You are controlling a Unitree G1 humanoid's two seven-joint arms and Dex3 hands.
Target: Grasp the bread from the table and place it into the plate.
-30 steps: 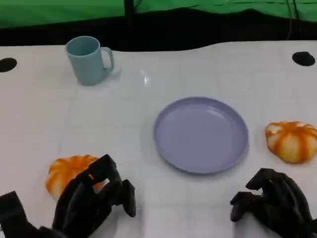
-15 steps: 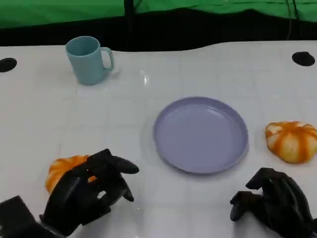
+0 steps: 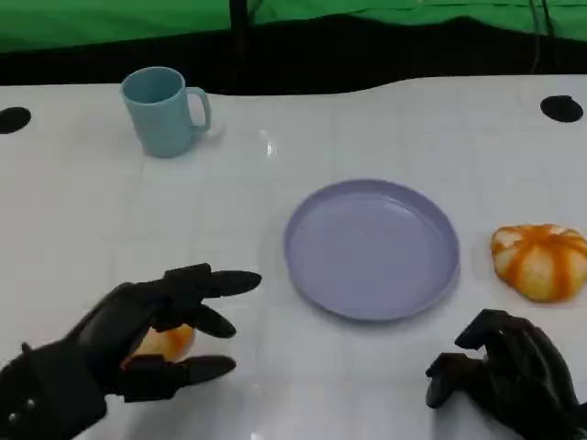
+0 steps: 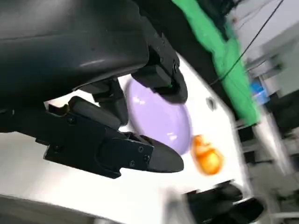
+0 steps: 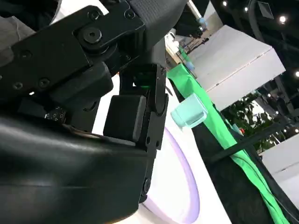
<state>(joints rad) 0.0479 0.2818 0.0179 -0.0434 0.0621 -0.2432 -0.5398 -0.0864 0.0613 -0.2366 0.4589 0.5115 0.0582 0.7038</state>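
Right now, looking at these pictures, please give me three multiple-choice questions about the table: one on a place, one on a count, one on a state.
1. Where is the cup?
A. at the far left of the table
B. on the plate
C. beside the right robot hand

2. How many pieces of bread are in the head view?
A. one
B. two
C. four

3. What is the state of the plate?
A. it holds bread
B. it holds the cup
C. nothing lies in it

Answers:
1 A, the cup stands far from both hands, on the left.
2 B, one bread is under the left robot hand and the other bread lies right of the plate.
3 C, its purple surface is bare.
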